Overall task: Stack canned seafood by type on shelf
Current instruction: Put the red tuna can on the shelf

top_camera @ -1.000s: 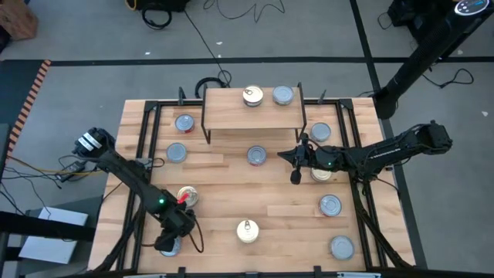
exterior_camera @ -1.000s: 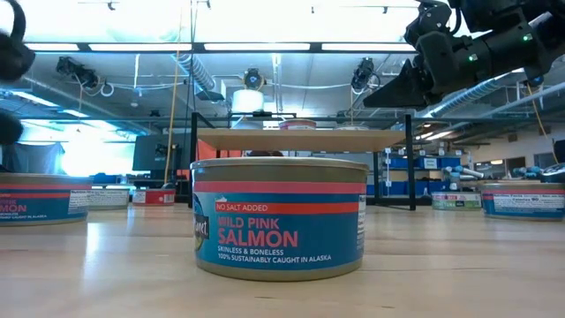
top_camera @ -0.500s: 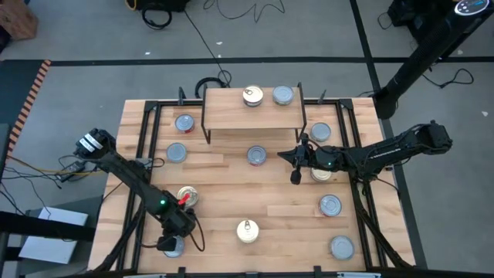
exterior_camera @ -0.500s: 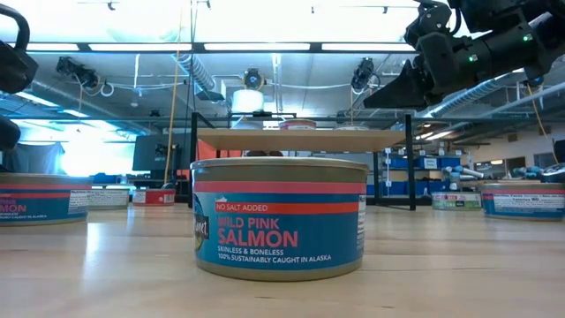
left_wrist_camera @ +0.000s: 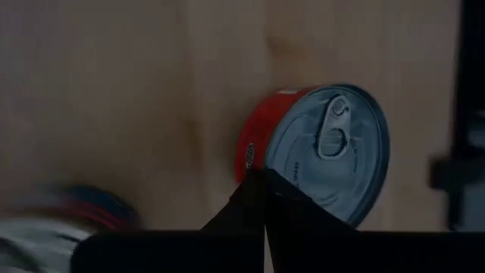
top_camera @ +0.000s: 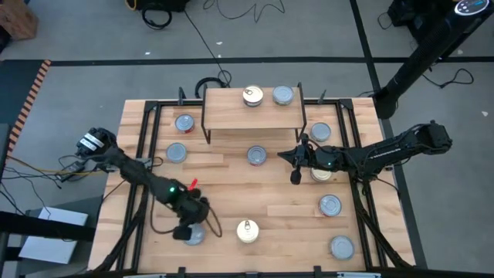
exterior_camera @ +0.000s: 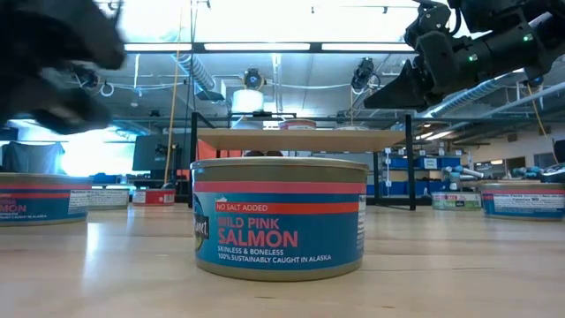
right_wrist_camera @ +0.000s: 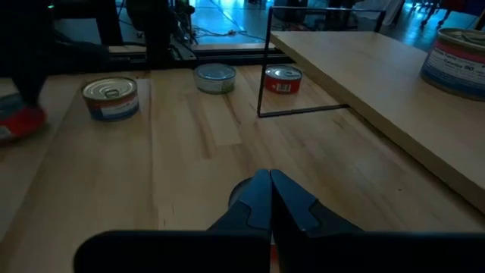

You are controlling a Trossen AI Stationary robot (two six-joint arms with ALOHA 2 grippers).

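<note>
A red-sided can [left_wrist_camera: 326, 152] with a bluish pull-tab top sits near the table's near edge, left of centre [top_camera: 194, 235]. My left gripper [left_wrist_camera: 265, 178] is shut and points steeply down at its edge [top_camera: 187, 232]; in the low view it is only a dark blur [exterior_camera: 53, 62]. My right gripper [top_camera: 295, 166] hangs shut above the table by the shelf's right front leg [right_wrist_camera: 269, 178]. The shelf [top_camera: 251, 116], a light board on black legs, stands at the far middle. A gold-topped can [top_camera: 252, 96] and a silver-topped can [top_camera: 283, 96] stand on it. My left gripper's shut fingertips meet the red can at the rim of its top [left_wrist_camera: 271, 167], where the top joins the red side. They come slanting down from above. Whether the rim is caught between them or they only rest against it, I cannot tell.
Loose cans stand on the slatted table: a gold one [top_camera: 247, 230] just right of the red can, silver ones at left [top_camera: 176, 153] [top_camera: 184, 122], centre [top_camera: 256, 154] and right [top_camera: 330, 205] [top_camera: 341, 247]. A salmon tin [exterior_camera: 279, 216] fills the low view. Black rails [top_camera: 147, 154] border the table's sides.
My left gripper has swung toward the table's right edge along the near edge and risen a little, fast enough to blur in the low view. The red can now sits to the right of its earlier place, closer to the gold can.
</note>
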